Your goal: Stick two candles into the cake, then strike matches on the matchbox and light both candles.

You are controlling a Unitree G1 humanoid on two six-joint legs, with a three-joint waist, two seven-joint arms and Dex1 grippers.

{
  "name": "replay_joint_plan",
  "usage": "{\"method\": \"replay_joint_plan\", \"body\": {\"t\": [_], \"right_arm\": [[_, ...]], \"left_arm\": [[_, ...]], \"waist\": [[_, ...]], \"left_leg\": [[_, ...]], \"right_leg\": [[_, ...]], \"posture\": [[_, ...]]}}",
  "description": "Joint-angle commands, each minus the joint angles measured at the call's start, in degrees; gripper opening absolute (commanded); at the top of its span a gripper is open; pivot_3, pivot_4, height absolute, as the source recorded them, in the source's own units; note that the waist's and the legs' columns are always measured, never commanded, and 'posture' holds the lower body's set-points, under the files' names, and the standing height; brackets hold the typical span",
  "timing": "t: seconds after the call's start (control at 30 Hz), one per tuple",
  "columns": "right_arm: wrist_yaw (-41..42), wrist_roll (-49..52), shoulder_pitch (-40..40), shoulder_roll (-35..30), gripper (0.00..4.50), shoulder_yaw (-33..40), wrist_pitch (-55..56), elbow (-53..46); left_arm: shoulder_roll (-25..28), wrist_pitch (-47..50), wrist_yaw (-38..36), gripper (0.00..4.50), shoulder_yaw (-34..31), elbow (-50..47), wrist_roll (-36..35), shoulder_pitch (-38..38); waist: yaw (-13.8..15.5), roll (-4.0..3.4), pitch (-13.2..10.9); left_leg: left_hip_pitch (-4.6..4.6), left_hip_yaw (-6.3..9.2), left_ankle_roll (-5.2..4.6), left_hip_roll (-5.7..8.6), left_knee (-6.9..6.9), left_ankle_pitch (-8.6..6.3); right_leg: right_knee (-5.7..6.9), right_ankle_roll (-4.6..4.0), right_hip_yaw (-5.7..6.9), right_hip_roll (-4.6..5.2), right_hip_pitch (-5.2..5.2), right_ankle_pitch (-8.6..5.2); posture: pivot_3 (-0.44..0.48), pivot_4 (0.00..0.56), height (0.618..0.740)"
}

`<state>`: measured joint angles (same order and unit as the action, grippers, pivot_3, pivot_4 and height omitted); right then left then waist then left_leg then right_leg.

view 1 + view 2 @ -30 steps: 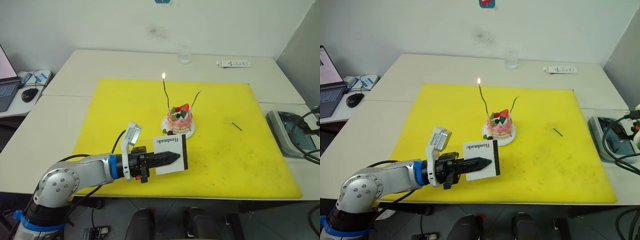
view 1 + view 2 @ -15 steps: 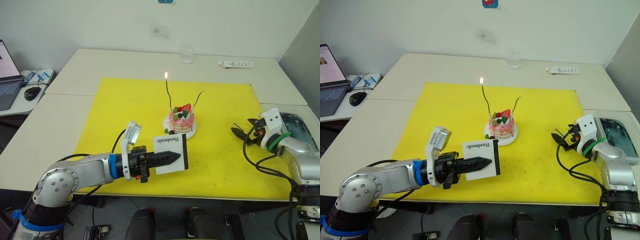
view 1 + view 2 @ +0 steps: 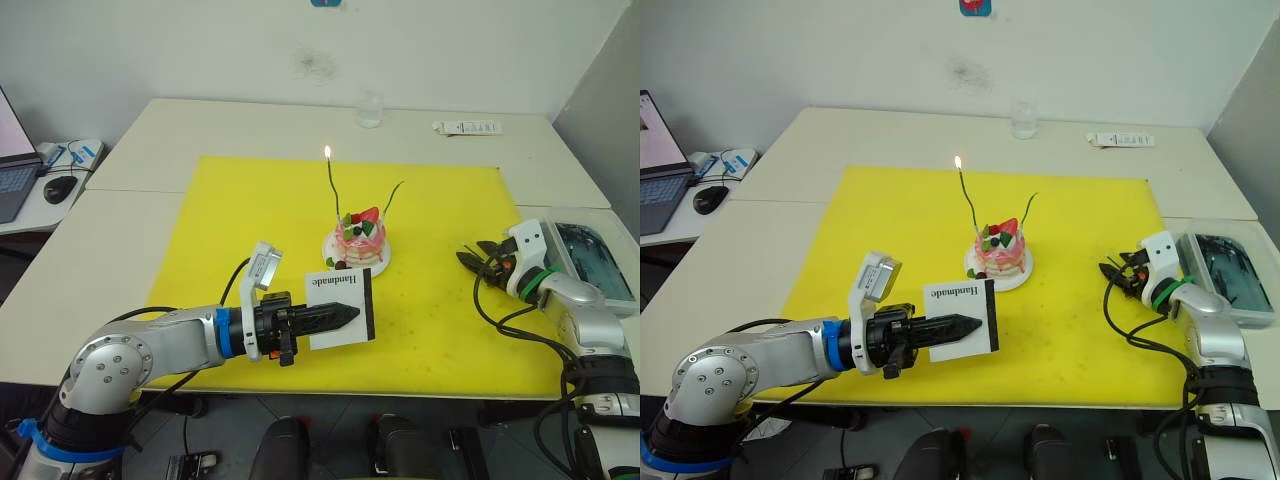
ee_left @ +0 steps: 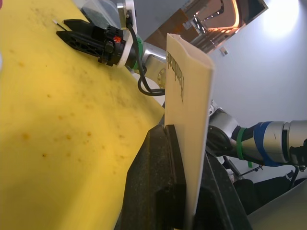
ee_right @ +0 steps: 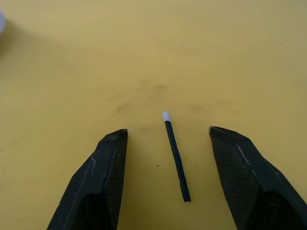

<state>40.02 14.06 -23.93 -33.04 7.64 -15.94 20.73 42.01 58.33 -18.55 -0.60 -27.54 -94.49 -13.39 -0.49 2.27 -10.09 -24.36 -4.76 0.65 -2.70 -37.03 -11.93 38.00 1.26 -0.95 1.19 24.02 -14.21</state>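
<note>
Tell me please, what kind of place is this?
Probably an office or lab room set up for robot trials: pale tables pushed together under a yellow mat, a laptop with a mouse on a side desk, and plain white walls.

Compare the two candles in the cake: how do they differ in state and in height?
The left candle burns with a small flame at its tip; the right candle has no flame. The left candle rises higher above the cake; the right candle is lower and leans outward. Both are thin dark sticks standing in the cake's top.
</note>
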Motion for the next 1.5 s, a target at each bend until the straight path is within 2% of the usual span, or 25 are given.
{"method": "replay_joint_plan", "body": {"t": [0.03, 0.07, 0.17, 0.37, 0.5, 0.63, 0.83, 0.97, 1.1, 1.3, 1.5], "right_arm": [[0.27, -1.17, -1.32, -0.14, 2.81, -0.71, 0.82, 1.22], [0.35, -1.55, -1.33, -0.24, 2.81, -1.07, 0.89, 1.66], [0.81, -1.58, -1.35, -0.06, 2.17, -1.27, 0.45, 2.31], [1.04, -2.26, -1.14, 0.03, 0.03, -1.4, 0.46, 3.32], [0.74, -1.41, -0.76, 0.16, 0.03, -0.56, -0.38, 2.28], [1.39, 0.58, 1.81, -1.07, 0.03, 1.08, -2.55, -5.01], [8.07, 2.89, 4.17, -8.16, 0.03, -5.07, -11.15, -33.14], [6.75, 8.19, 1.22, -7.73, 0.03, -7.33, -21.18, -46.22], [4.87, 10.22, 1.92, -6.9, 0.03, -7.33, -25.49, -50.05], [5.58, 11.92, 6.99, -7.64, 0.03, -6.43, -24.74, -52.47], [7.67, 9.59, 4.53, -10.97, 0.03, -10.02, -21.63, -56.29]], "left_arm": [[0.5, -0.37, -0.23, 0.0, -1.11, -1.91, -1.7, -1.03], [0.48, -0.35, -0.22, 0.0, -1.09, -1.86, -1.71, -1.08], [0.34, -0.32, -0.12, 0.0, -0.91, -1.83, -1.68, -1.24], [0.11, -0.4, 0.17, 0.0, -0.74, -1.77, -1.66, -1.34], [-0.22, -0.76, 0.66, 0.0, -0.78, -1.82, -1.32, -1.11], [-0.57, -0.96, 0.92, 0.0, -0.79, -1.72, -1.12, -1.1], [-2.61, -1.27, 3.96, 0.0, -0.31, 2.49, -0.35, -3.39], [-5.54, -1.44, 6.79, 0.0, 0.88, 5.7, 2.87, -5.6], [-6.9, -0.57, 6.97, 0.0, 0.56, 6.64, 3.55, -6.21], [-5.15, 0.83, 4.77, 0.0, -0.32, 5.39, 4.7, -3.65], [-7.02, 0.56, 5.79, 0.0, 0.14, 7.17, 6.69, -5.51]], "waist": [[0.0, 0.0, 0.0], [0.0, 0.0, 0.0], [-0.03, -0.01, 0.01], [-0.01, 0.0, 0.01], [0.0, 0.0, 0.01], [0.04, 0.0, 0.01], [0.02, -0.11, -0.06], [-0.03, -0.11, -0.06], [0.28, -0.05, -0.04], [0.45, -0.01, -0.02], [0.33, -0.01, -0.02]], "left_leg": [[0.01, -0.01, 0.0, 0.0, 0.0, 0.0], [0.01, -0.01, 0.0, 0.0, 0.0, 0.0], [0.05, -0.01, 0.0, 0.0, -0.01, 0.0], [0.48, 0.0, 0.0, 0.0, 0.01, 0.0], [0.53, 0.01, 0.0, 0.0, 0.0, 0.0], [0.52, 0.03, 0.0, -0.01, 0.02, 0.0], [0.47, 0.07, 0.01, -0.06, 0.13, 0.0], [0.52, 0.14, 0.02, -0.1, 0.12, -0.01], [0.46, 0.16, 0.02, -0.05, 0.1, -0.01], [0.26, 0.04, -0.03, 0.04, 0.11, -0.04], [0.37, 0.16, -0.01, -0.04, 0.1, -0.02]], "right_leg": [[0.0, 0.0, -0.01, 0.0, 0.0, 0.01], [0.0, 0.0, -0.01, 0.0, -0.01, 0.01], [0.0, 0.0, -0.02, 0.0, -0.03, 0.03], [-0.06, -0.04, 0.0, 0.03, -0.48, 0.01], [-0.05, -0.32, 0.0, 0.05, -0.54, -0.15], [-0.05, -0.33, -0.01, 0.05, -0.54, -0.17], [-0.02, -0.13, 0.01, 0.03, -0.43, -0.12], [0.01, -0.14, 0.05, -0.02, -0.46, -0.12], [-0.06, -0.14, 0.04, 0.04, -0.49, -0.12], [-0.31, -0.34, 0.04, 0.18, -0.43, -0.22], [-0.11, -0.4, 0.08, 0.1, -0.42, -0.27]], "posture": [[0.0, 0.15, 0.74], [0.0, 0.15, 0.74], [0.0, 0.15, 0.74], [0.0, 0.15, 0.74], [0.0, 0.15, 0.74], [0.0, 0.15, 0.74], [0.0, 0.15, 0.74], [0.0, 0.15, 0.74], [0.0, 0.15, 0.74], [0.0, 0.15, 0.74], [0.0, 0.15, 0.74]]}}
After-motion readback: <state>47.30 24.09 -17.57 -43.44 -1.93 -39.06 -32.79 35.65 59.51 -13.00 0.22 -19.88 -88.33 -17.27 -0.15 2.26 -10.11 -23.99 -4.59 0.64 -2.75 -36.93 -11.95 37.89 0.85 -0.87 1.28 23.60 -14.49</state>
